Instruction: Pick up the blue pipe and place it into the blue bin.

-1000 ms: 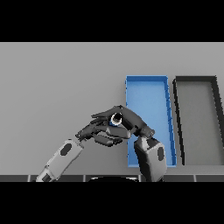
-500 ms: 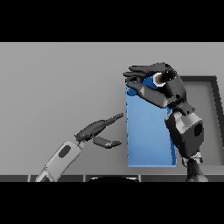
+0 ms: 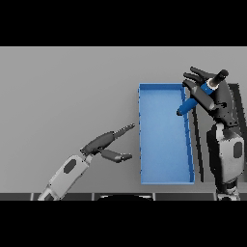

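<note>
The blue pipe (image 3: pixel 185 107) hangs tilted over the right wall of the blue bin (image 3: pixel 164 179), its lower end pointing down-left into the bin. Its upper part runs behind the fingers of my right hand (image 3: pixel 206 95), which hovers above the bin's far right corner. Those fingers are bent round the pipe, holding it. My left hand (image 3: pixel 102 143) rests low over the table to the left of the bin, open, fingers pointing toward the bin wall and thumb (image 3: pixel 117 156) held apart.
A black bin (image 3: pixel 240 96) stands right of the blue bin, mostly hidden behind my right forearm (image 3: pixel 226 154). Grey table (image 3: pixel 62 91) stretches to the left and far side.
My right hand carried the pipe from beside the left hand up and right across the blue bin to its far right corner, and its fingers have stayed closed round the pipe. The left hand stayed put.
</note>
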{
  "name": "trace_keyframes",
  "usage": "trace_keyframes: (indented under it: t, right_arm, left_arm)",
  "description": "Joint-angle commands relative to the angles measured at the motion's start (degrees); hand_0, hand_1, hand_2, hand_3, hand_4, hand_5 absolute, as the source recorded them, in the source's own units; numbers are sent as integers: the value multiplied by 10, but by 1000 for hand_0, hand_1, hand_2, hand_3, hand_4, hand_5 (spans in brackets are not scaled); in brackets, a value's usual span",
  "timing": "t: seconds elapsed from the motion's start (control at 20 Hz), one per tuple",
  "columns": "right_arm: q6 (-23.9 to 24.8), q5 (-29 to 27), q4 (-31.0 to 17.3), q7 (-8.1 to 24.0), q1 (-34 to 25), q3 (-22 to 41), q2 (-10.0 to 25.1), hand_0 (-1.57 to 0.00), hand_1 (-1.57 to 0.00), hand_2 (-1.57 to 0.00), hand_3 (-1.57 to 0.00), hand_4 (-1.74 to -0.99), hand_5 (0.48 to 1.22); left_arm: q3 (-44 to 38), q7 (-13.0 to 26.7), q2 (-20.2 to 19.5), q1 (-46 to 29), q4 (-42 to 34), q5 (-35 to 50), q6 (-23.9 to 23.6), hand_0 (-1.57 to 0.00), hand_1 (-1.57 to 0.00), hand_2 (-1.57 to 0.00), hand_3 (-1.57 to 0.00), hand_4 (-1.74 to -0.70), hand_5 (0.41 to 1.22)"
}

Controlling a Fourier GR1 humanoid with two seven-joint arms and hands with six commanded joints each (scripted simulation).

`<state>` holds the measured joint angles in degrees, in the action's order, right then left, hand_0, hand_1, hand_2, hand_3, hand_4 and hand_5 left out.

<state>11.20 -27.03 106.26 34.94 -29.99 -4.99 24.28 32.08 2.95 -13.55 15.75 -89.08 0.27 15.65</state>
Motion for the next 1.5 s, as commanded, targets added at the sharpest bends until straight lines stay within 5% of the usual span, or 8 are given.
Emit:
trace_keyframes:
  t: [0.0, 0.35, 0.55, 0.65, 0.8, 0.95, 1.1, 1.45]
  right_arm:
    - [7, 4, -2, 0, 22, 3, -5, -1571, -1571, -1571, -1571, -1740, 1122]
    - [109, -34, -8, 0, 175, 103, 24, -1571, -1571, -1571, -1571, -1741, 1122]
    - [115, -49, -22, -3, 224, 146, 38, -1571, -1571, -1571, -1571, -1591, 1114]
    - [141, -79, -51, -1, 238, 188, 60, -1563, -1459, -1393, -1122, -1547, 1133]
    - [171, -134, -84, 0, 229, 235, 96, -836, -746, -712, -574, -1392, 1176]
    - [182, -182, -111, -4, 189, 303, 151, -427, -382, -364, -293, -1242, 1081]
    - [197, -187, -116, 0, 166, 374, 196, -218, -195, -186, -150, -1165, 924]
    - [202, -170, -157, 0, 123, 442, 216, -45, -40, -38, -31, -1124, 717]
  left_arm:
    - [-1, 7, 1, -2, -5, 7, 1, 1, 1, 1, 1, -894, 483]
    - [-2, -2, 0, 2, 3, 2, 0, 1, 1, 1, 1, -881, 463]
    - [3, 3, 7, -1, -1, 1, -4, 1, 1, 1, 1, -884, 460]
    - [2, 10, 7, 2, -4, 3, -5, 1, 1, 1, 1, -886, 455]
    - [4, 11, 8, 2, -3, -1, -6, 1, 1, 1, 1, -885, 453]
    - [10, 17, 9, -10, -6, -4, -9, 1, 1, 1, 1, -889, 453]
    - [2, 14, 6, -1, -7, 4, -5, 1, 1, 1, 1, -895, 453]
    - [7, 12, 12, -3, 1, 1, -5, 1, 1, 1, 1, -912, 458]
